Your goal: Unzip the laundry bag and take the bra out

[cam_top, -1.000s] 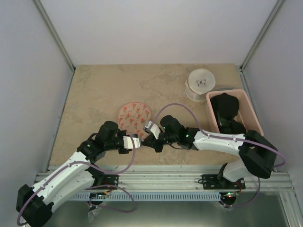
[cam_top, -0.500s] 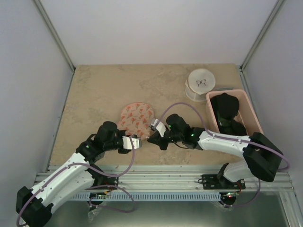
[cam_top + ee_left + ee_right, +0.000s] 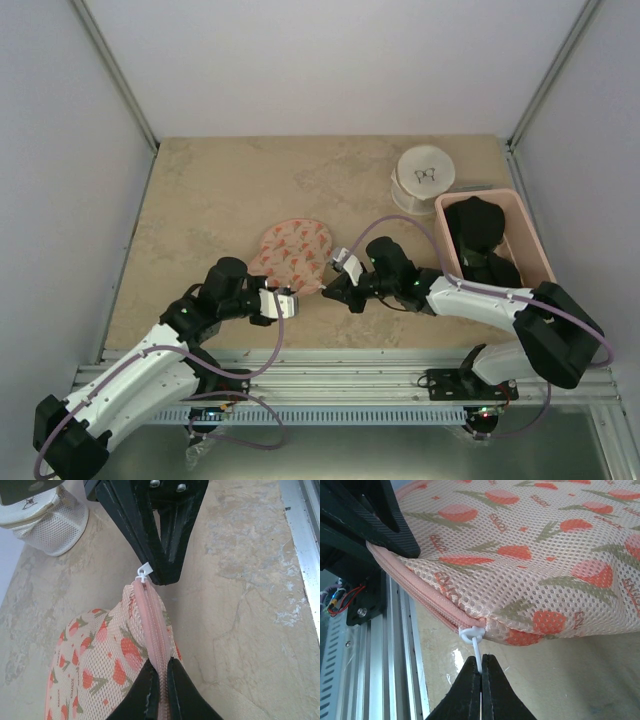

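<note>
Wide beige table (image 3: 200, 200) in the overhead view, and at its right edge sits a pink bin (image 3: 490, 193) with a dark garment (image 3: 478, 228) piled inside. Just left of centre lies the laundry bag (image 3: 293, 250), cream-pink mesh with orange-red flowers, near side raised between the two arms. A white round container (image 3: 424, 178) stands at the back right, beside the bin. Now the left gripper (image 3: 160, 667): fingers closed tight, pinching the bag's pink rim right on the zip line. The right gripper (image 3: 481, 660) faces it at the bag's near-right end, fingertips squeezed together on the small white zip pull (image 3: 476, 645). Between the two grips, the zip looks closed.
</note>
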Available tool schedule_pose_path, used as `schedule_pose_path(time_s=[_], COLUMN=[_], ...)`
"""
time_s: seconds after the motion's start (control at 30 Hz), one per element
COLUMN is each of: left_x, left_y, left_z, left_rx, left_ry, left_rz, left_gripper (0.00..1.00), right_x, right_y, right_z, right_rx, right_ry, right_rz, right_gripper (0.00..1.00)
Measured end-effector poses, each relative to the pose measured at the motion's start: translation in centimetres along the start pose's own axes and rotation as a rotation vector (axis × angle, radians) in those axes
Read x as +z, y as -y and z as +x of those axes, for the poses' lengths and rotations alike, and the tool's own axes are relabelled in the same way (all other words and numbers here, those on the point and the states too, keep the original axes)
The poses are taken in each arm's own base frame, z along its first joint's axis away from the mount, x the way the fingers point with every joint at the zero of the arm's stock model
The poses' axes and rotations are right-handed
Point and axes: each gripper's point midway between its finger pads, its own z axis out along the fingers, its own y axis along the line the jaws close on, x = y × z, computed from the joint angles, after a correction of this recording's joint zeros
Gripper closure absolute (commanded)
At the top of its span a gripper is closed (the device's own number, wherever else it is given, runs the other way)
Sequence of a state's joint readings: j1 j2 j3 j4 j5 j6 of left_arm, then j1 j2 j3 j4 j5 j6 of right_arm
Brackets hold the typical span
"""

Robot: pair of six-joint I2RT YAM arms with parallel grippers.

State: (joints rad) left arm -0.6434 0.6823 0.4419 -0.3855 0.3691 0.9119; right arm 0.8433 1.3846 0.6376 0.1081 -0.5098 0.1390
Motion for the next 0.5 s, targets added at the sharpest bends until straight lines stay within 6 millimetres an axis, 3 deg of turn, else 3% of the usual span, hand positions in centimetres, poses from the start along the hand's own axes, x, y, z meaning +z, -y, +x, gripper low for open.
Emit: schedule_pose_path(time_s=[0.13, 0.2, 0.23, 0.27, 0.4, 0.43, 0.5], left_x=[0.0, 0.2, 0.3, 0.3, 0.0, -0.1, -0.4], left_y=[0.4, 1.0, 1.4, 1.9, 2.9, 2.9, 2.5], left_z=[-0.3, -0.5, -0.5, -0.6, -1.3, -1.5, -2.2], left_rx=[-0.01, -0.031, -0.041, -0.053, -0.1, -0.119, -0.161], left_ry=[0.018, 0.038, 0.047, 0.061, 0.105, 0.115, 0.14], left_rz=[0.022, 0.051, 0.07, 0.093, 0.144, 0.143, 0.132], left_gripper=[0.97, 0.61, 0.47, 0.4, 0.15, 0.09, 0.02], right_x=[0.1, 0.2, 0.3, 0.4, -0.2, -0.5, -1.1], right_y=[0.0, 0.1, 0.2, 0.5, 3.8, 4.5, 5.2], right_z=[0.1, 0.2, 0.4, 0.6, 2.8, 3.3, 4.1], right_rx=[0.003, 0.006, 0.01, 0.02, 0.107, 0.128, 0.163], right_ry=[-0.001, -0.007, -0.013, -0.022, -0.094, -0.111, -0.141], right_rz=[-0.008, -0.01, -0.009, 0.007, 0.154, 0.189, 0.245], right_gripper=[0.99, 0.94, 0.75, 0.59, 0.25, 0.08, 0.02])
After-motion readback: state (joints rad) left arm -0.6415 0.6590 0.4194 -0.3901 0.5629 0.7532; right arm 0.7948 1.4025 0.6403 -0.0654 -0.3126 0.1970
